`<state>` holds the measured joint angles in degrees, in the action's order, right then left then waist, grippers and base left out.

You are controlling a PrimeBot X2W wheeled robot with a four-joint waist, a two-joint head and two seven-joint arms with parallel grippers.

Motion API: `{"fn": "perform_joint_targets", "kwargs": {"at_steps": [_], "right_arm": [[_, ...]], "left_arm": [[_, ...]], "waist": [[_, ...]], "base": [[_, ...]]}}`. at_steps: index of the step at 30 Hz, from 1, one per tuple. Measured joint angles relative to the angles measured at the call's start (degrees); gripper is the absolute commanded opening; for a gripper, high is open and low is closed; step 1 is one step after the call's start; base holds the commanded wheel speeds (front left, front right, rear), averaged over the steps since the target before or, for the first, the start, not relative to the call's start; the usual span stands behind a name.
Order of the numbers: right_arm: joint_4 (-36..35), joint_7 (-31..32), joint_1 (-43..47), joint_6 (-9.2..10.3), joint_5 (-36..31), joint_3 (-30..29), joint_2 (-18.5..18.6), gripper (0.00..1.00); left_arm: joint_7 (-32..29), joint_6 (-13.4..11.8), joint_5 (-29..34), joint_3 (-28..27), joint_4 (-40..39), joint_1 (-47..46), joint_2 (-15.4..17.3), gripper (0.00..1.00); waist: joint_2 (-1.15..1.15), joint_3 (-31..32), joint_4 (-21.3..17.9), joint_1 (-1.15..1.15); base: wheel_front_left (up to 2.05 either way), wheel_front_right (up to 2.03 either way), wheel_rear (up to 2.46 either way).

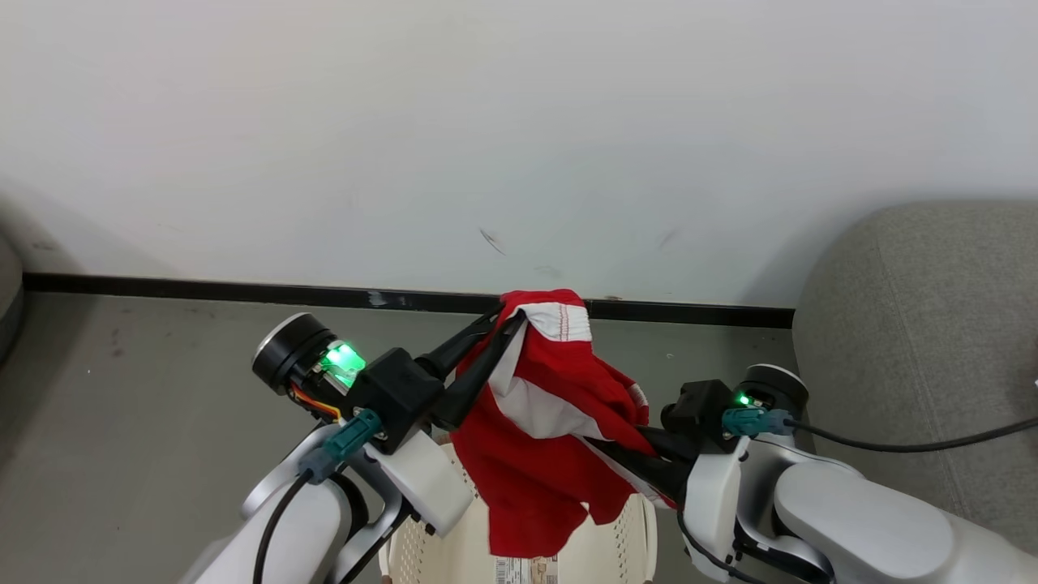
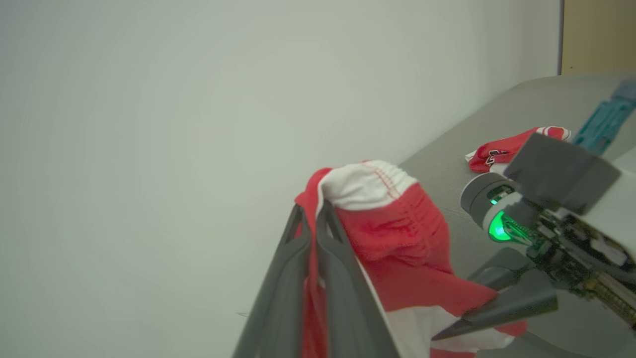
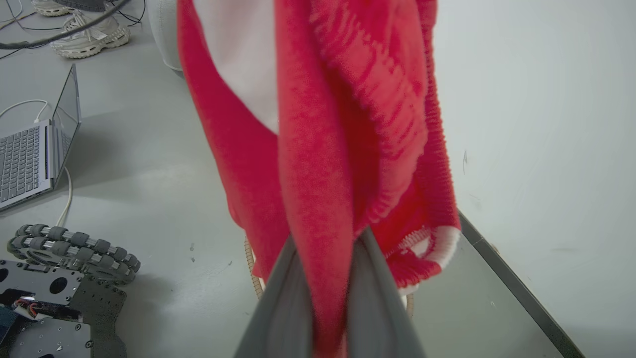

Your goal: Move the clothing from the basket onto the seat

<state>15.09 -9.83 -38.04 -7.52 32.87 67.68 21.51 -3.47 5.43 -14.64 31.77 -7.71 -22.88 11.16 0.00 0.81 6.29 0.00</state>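
Clothing (image 1: 551, 405) hangs lengthwise down, white waistband (image 1: 561, 321) uppermost.

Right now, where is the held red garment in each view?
Head: garment at centre, hanging from the left gripper over the basket.
Left wrist: garment at lower centre, clamped between that gripper's fingers.
Right wrist: garment down the middle, pinched by the right gripper.
Shared landmark: the white wall.
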Motion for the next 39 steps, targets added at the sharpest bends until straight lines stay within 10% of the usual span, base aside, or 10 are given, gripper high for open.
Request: {"fn": "perform_joint_targets", "kwargs": {"at_steps": [13, 18, 39], "right_arm": [[-1.09, -3.32, 0.51, 0.01, 5.32, -3.8, 3.22, 0.0], [-1.87, -3.87, 2.29, 0.01, 8.84, -7.92, 3.22, 0.0], [-1.05, -4.38, 11.12, 0.01, 11.26, -34.51, 6.8, 0.0]], "left_arm": [[0.62, -2.27, -3.23, -3.78, 4.49, 3.95, 0.4, 0.04], [1.6, -2.81, -4.34, -4.92, 5.69, 5.84, 0.19, 1.0], [6.98, -3.24, -6.54, -2.53, 8.34, 10.73, -2.42, 1.0]], "waist": [[0.0, -0.28, -2.22, 0.0], [0.0, -0.28, -3.56, 0.0], [0.0, 0.91, -8.84, 0.0]], "base": [[0.0, 0.0, 0.0], [0.0, 0.0, 0.0], [0.0, 0.0, 0.0]]}}
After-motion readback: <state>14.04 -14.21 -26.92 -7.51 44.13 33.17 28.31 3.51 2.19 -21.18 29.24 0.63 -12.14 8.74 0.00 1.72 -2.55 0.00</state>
